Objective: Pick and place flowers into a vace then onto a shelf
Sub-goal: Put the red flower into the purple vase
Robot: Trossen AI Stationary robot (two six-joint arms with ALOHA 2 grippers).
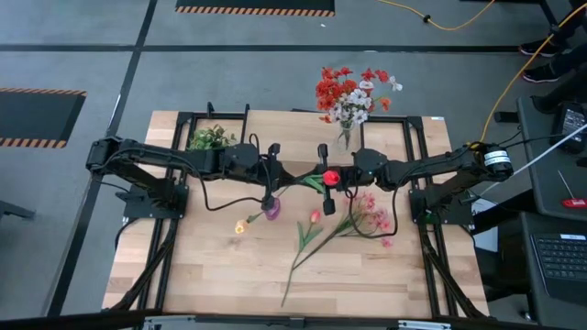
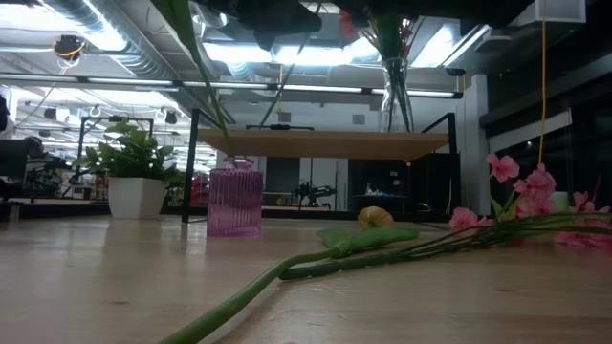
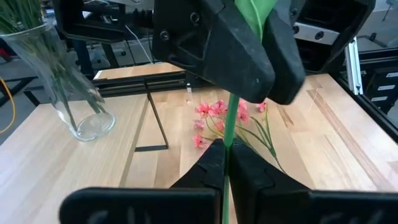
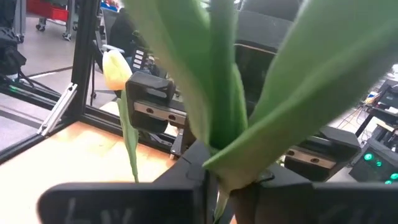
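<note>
Red tulip is pinched at its stem by both the right gripper and left gripper, held above the table centre. We see a pink spray lying just right of the centre and a filled glass vase on the shelf at the far edge.

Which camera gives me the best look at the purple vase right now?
The low view: the purple vase stands there whole and unobstructed, upright on the table in front of the shelf. The high view shows only its top, partly under the left gripper. Neither wrist view shows it.
</note>
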